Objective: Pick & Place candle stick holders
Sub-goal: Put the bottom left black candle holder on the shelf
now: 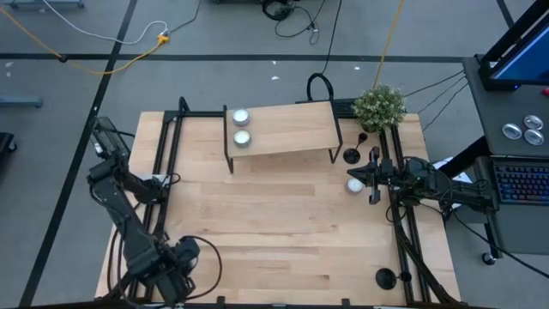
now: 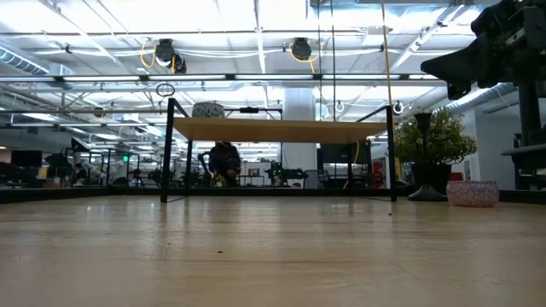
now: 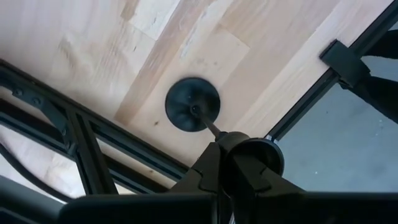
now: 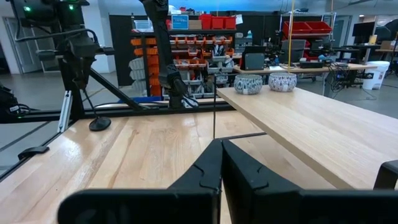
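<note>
High view: the left gripper (image 1: pixel 177 260) sits over the surface's (image 1: pixel 283 215) left-edge rails, at the corner farthest from the shelf (image 1: pixel 283 129).

Low view: the right gripper (image 2: pixel 461 64) waits aloft.

Left wrist view: the fingers (image 3: pixel 208 165) appear pinched on the stem tip of an upright candle stick holder (image 3: pixel 193 104), long axis vertical. A tilted lift could slip the thin stem.

Right wrist view: the fingers (image 4: pixel 239 171) are closed and hold nothing.

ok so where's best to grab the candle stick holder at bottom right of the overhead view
Probably the thin upright stem of the candle stick holder, with the right end effector coming straight down. The flat disc base lies too low to pinch, and the black frame rail crowds its right side.
</note>
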`<state>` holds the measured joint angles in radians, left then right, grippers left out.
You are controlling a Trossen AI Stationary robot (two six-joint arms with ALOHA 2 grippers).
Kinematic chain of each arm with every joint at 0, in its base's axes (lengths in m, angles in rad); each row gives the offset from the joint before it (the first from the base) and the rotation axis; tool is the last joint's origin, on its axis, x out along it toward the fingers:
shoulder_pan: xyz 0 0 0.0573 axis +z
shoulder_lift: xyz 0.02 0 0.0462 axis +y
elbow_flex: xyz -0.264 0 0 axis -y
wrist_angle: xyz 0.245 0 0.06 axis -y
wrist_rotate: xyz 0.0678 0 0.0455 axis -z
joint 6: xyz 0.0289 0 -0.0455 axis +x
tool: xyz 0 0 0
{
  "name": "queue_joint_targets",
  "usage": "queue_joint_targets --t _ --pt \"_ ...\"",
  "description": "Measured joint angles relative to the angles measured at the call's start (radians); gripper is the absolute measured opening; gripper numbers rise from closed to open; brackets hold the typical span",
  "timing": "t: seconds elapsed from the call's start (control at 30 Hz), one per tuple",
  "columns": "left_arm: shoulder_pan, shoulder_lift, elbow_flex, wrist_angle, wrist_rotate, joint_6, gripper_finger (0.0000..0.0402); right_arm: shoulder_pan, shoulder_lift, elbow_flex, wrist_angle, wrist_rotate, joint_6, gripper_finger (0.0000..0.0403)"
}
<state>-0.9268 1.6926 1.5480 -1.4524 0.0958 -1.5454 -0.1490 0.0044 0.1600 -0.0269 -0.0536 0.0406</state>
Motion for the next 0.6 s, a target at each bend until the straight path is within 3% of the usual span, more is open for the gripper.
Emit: queue_joint_targets --t 0.2,0.6 --pt "0.024 -0.013 -0.004 0.000 -0.025 0.044 0.0009 0.000 0.000 0.000 0.000 0.000 0.000 0.0000" --pt "0.072 -0.104 -0.006 0.002 -0.203 0.078 0.0007 0.000 0.000 0.000 0.000 0.000 0.000 0.0000"
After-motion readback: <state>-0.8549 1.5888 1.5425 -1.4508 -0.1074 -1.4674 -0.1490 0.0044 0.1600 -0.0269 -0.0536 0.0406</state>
